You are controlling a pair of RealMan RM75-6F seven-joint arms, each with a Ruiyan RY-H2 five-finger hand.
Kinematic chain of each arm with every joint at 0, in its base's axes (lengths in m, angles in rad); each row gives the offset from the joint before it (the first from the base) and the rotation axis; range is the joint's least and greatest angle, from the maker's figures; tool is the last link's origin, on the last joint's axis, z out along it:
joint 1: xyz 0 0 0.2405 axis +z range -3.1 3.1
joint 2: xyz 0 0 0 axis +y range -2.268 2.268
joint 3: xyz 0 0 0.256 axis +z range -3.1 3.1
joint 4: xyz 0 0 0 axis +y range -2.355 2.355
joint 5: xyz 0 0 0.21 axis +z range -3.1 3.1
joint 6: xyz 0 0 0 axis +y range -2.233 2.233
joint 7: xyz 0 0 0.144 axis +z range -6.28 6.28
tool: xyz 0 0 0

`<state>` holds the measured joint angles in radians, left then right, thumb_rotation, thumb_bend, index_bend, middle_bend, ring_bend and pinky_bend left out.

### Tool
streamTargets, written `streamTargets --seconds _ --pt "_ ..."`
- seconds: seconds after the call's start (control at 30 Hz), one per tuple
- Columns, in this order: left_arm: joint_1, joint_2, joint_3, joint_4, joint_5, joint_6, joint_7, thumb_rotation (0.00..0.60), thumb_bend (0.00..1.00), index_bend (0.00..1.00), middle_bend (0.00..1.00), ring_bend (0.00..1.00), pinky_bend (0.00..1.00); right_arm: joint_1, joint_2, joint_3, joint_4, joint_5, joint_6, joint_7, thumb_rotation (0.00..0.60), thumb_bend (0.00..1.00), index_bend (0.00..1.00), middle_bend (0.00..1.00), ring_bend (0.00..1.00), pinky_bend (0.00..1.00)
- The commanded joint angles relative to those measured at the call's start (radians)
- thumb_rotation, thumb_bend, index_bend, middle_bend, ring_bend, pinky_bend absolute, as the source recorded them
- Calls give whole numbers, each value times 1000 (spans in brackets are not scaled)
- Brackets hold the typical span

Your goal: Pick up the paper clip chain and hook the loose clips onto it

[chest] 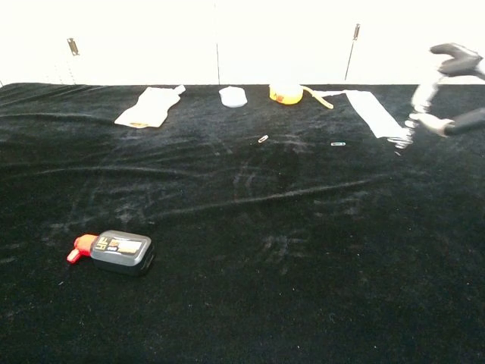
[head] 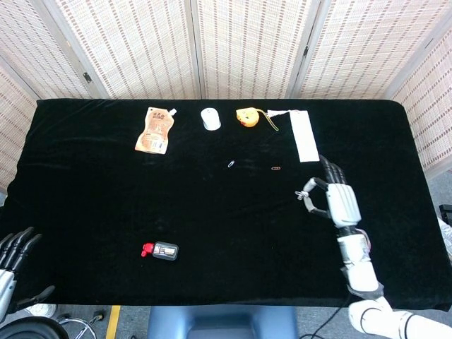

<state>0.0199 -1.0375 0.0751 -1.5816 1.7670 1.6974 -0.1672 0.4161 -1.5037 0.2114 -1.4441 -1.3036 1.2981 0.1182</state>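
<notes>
My right hand [head: 337, 203] hovers over the right part of the black table [head: 92, 198], with only its fingers [chest: 453, 121] showing at the chest view's right edge. It pinches the short paper clip chain [head: 303, 195] between thumb and finger, and the chain dangles blurred [chest: 401, 139] below the pinch. Two loose clips lie flat to the left of the hand: a silver clip [head: 231, 164] [chest: 263, 139] and a small orange clip [head: 276, 169] [chest: 338, 143]. My left hand [head: 15, 253] sits off the table's front-left corner, fingers spread and holding nothing.
Along the far edge lie an orange pouch [head: 154, 130], a white round object [head: 210, 119], a yellow tape measure [head: 248, 116] and a white paper strip [head: 305, 135]. A small bottle with a red cap [head: 161, 250] lies near the front left.
</notes>
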Motion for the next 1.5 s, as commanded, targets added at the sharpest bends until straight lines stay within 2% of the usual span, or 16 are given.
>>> streamTargets --seconds 0.03,0.27,0.47,0.77,0.83,0.87,0.93,1.0,1.2,1.3,1.5 --pt "-3 -8 1 -9 2 -12 25 600 122 0 0 0 0 -49 33 -41 4 -33 35 50 600 417 898 44 0 0" --pt "-9 -19 2 -18 1 -34 64 600 121 0 0 0 0 -126 53 -95 77 -63 73 152 600 417 898 51 0 0" --pt "-17 -23 2 -23 -3 -54 82 600 121 0 0 0 0 -155 47 -105 141 -68 70 224 600 417 898 54 0 0" --pt "-21 -19 2 -25 -7 -57 75 600 121 0 0 0 0 -154 19 -98 182 -74 46 221 600 417 898 53 0 0" --pt "-20 -18 2 -23 -6 -51 68 600 121 0 0 0 0 -152 14 -102 194 -95 52 241 600 417 823 32 4 0" --pt "-20 -17 2 -23 -5 -49 66 600 121 0 0 0 0 -151 16 -107 200 -109 53 250 600 417 742 19 8 0" --pt "-20 -16 2 -21 -4 -48 63 600 122 0 0 0 0 -150 21 -115 209 -121 47 251 600 417 489 0 9 0" --pt "-20 -16 3 -19 -3 -49 61 600 121 0 0 0 0 -150 32 -118 202 -123 40 232 600 417 356 0 1 0" --pt "-21 -16 3 -20 -7 -51 62 600 121 0 0 0 0 -151 76 -121 147 -124 23 181 600 338 63 0 0 0" --pt "-21 -16 3 -20 -7 -52 62 600 121 0 0 0 0 -155 90 -122 124 -125 25 169 600 326 3 0 0 0" --pt "-20 -17 4 -18 -4 -46 61 600 121 0 0 0 0 -181 143 -127 55 -159 80 161 600 326 0 0 0 0"
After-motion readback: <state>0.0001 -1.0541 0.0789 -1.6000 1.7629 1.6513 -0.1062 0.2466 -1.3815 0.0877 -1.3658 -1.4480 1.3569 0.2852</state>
